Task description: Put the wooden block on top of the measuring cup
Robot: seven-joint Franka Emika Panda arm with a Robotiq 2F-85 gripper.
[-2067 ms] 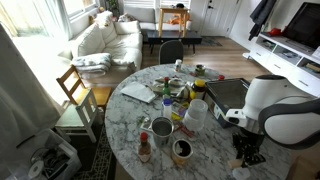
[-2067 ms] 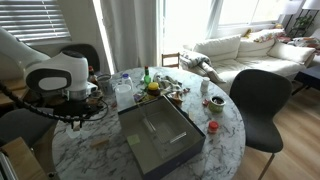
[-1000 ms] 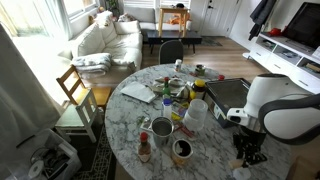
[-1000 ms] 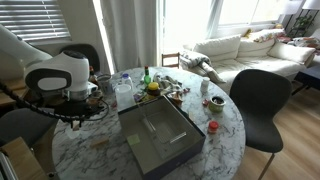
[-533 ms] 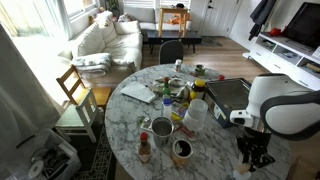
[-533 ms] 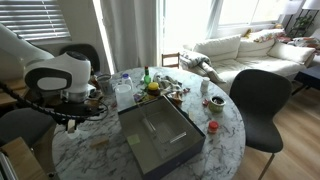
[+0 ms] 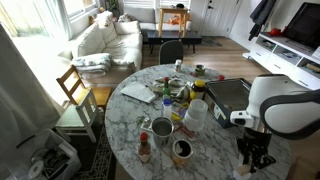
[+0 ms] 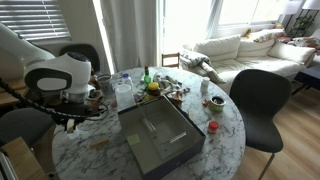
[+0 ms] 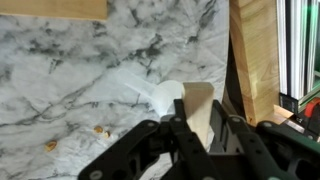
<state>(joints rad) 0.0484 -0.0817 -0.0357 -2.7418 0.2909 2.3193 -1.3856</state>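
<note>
Shifted slightly right and down since earlier exterior view. Grips block (image 9: 200, 105) in closed end effector (image 9: 201, 128), lower centre of wrist view, just beside cup (image 9: 165, 97). Likely carry step; next, release right here.

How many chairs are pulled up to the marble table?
3 clearly: a wooden chair on the sofa side, a dark chair at the far edge, another dark chair by the robot. Others may be hidden behind the robot.

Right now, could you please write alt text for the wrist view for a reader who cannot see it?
The gripper is shut on the light-tan wooden block over a grey-veined marble table. The whitish measuring cup shows behind the block, and a wooden board fills the right.
</note>
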